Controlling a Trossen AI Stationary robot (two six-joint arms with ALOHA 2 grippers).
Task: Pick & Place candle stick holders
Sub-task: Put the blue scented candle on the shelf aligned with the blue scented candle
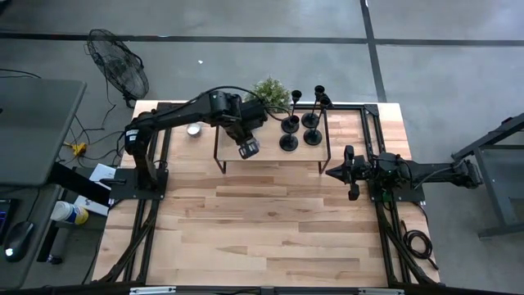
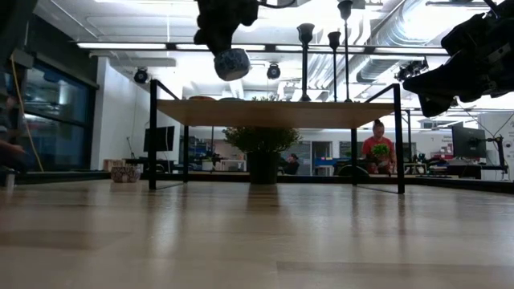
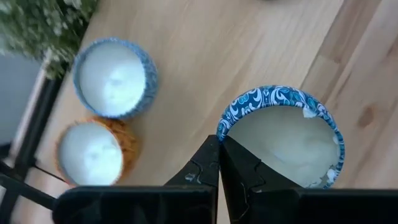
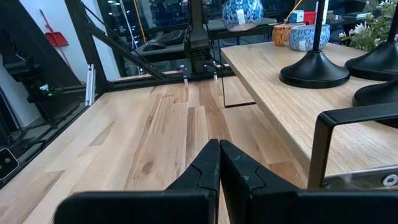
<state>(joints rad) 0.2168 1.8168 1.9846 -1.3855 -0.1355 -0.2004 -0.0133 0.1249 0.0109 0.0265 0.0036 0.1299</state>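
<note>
Left gripper, high view: the left gripper (image 1: 245, 142) is in the upper middle of the frame, over the raised shelf (image 1: 270, 141). It is pinched on the rim of a blue patterned candle (image 1: 249, 149).
Candle stick holders, high view: the four candle stick holders (image 1: 300, 131) stand clustered on the shelf's right end, just right of that candle. None is gripped.
Right gripper, high view: the right gripper (image 1: 352, 174) is at centre right, off the shelf's right edge, fingers together and empty. It looks to be waiting.
Low view: the candle hangs clear above the shelf top at upper centre, so the rim pinch carries it. The holder stems rise to its right.
Left wrist view: the fingers meet at the candle's rim. A blue candle (image 3: 115, 78) and an orange candle (image 3: 93, 152) sit below on the wood.
Right wrist view: the closed fingers point along the table (image 4: 155, 124), and the holder bases are close by on the shelf.
</note>
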